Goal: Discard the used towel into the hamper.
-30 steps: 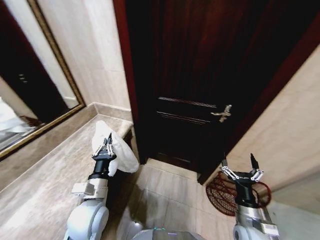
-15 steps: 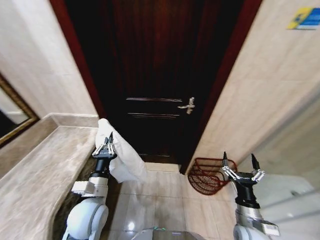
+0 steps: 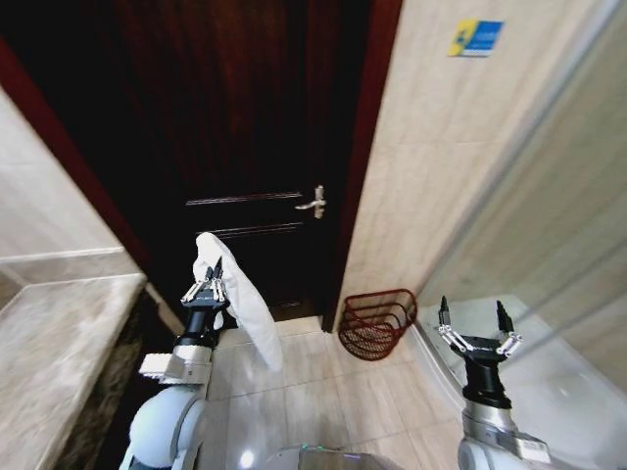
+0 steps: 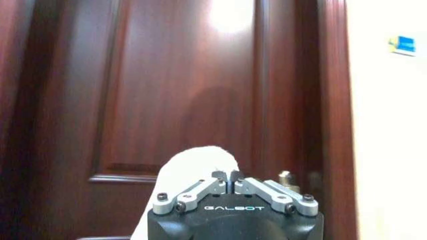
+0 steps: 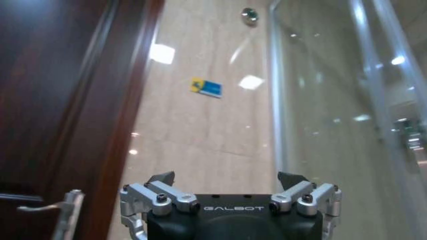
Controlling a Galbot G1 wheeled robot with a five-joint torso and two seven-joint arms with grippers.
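White soft cloth, the towel (image 3: 240, 304), hangs from the left gripper (image 3: 207, 289), whose fingers are pressed together and pinch its upper part. "GALBOT" is written on both gripper bodies. To the right of these fingers and lower, the hamper (image 3: 378, 322), a round dark red wire basket, stands on the tiled floor (image 3: 323, 392) beside the dark wooden door (image 3: 235, 147). The right gripper (image 3: 478, 331) has 2 fingers spread apart, near the hamper. A blue-yellow label (image 3: 475, 38) is on the wall; its text is unreadable.
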